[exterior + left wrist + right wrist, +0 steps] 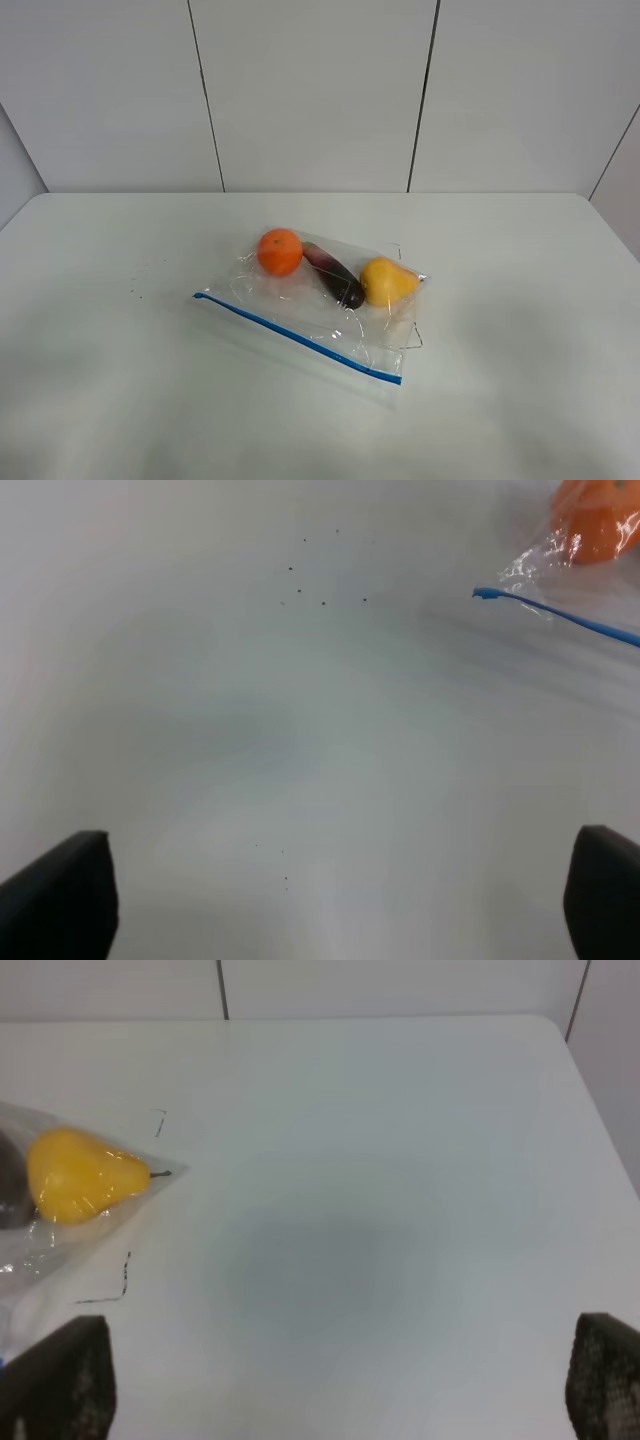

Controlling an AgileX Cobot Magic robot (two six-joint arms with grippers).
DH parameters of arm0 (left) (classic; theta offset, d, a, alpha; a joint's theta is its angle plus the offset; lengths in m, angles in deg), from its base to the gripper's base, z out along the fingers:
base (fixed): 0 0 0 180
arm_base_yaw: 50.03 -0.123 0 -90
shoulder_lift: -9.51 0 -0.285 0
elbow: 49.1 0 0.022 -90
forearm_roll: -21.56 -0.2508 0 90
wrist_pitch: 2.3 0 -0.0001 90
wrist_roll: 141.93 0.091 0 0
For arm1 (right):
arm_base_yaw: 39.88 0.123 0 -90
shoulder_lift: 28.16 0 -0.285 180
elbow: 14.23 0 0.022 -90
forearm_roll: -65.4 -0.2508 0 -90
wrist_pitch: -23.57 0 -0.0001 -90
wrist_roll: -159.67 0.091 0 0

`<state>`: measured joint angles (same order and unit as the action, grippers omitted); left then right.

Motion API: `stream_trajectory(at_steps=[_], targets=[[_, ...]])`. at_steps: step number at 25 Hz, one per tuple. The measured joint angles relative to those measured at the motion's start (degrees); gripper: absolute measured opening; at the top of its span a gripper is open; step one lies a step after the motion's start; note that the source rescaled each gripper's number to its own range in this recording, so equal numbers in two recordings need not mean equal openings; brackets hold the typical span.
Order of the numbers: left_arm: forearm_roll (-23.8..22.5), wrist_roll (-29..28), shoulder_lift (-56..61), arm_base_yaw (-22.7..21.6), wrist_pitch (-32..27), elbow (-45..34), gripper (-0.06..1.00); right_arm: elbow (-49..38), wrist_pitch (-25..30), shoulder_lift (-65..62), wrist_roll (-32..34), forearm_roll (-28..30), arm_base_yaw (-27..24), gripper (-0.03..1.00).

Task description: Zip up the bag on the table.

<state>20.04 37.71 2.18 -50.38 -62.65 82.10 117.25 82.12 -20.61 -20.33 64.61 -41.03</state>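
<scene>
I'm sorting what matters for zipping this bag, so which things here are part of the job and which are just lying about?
Part of the job: bag, blue zipper strip, table.
Just along for the ride, inside the bag: orange, eggplant, pear.

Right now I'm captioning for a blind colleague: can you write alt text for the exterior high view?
A clear plastic zip bag lies on a white table, its blue zipper strip along the near edge. Inside it, from left to right, are an orange, a dark eggplant and a yellow pear. No robot arm is in view.
</scene>
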Motion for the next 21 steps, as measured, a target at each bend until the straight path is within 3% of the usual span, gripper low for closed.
stream_trajectory(at_steps=[21], targets=[[0.00, 0.00, 0.00, 0.00, 0.00, 0.00, 1.00, -0.04, 0.00, 0.00, 0.00, 0.00, 0.00, 1.00]])
